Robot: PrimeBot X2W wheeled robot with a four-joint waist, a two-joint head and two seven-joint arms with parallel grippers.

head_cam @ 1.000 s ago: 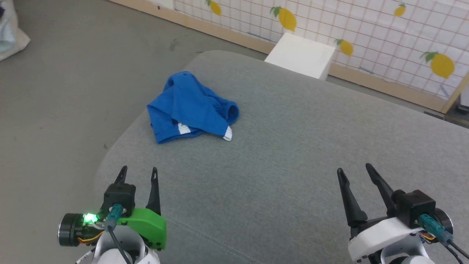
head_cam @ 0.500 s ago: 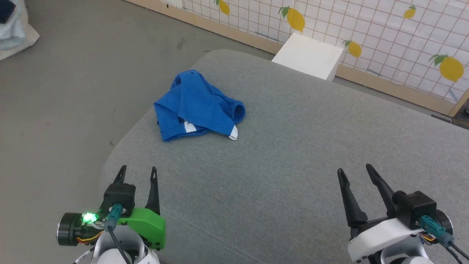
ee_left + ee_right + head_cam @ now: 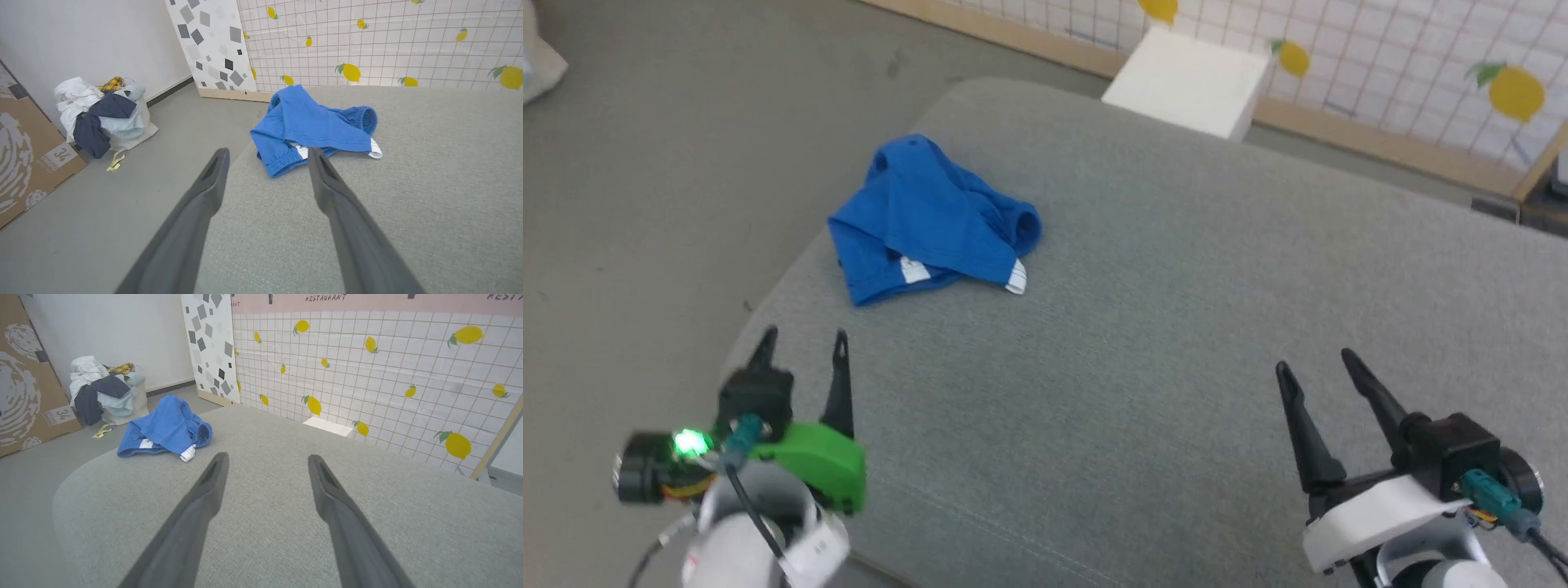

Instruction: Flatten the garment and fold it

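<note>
The garment is a crumpled bright blue pair of shorts with small white patches, lying near the far left edge of the grey padded surface. It also appears just beyond my left fingers in the left wrist view and far left in the right wrist view. My left gripper stands open a short way in front of the garment, empty. At the lower right, well away from it, my right gripper is open and empty too.
A white box stands on the floor past the surface's far edge, before a lemon-print tiled wall. A heap of clothes and a cardboard box sit on the grey floor to the left.
The head camera has shifted, sliding the whole scene. My left gripper has moved up and left toward the garment; the right gripper has barely moved. The garment lies as before.
</note>
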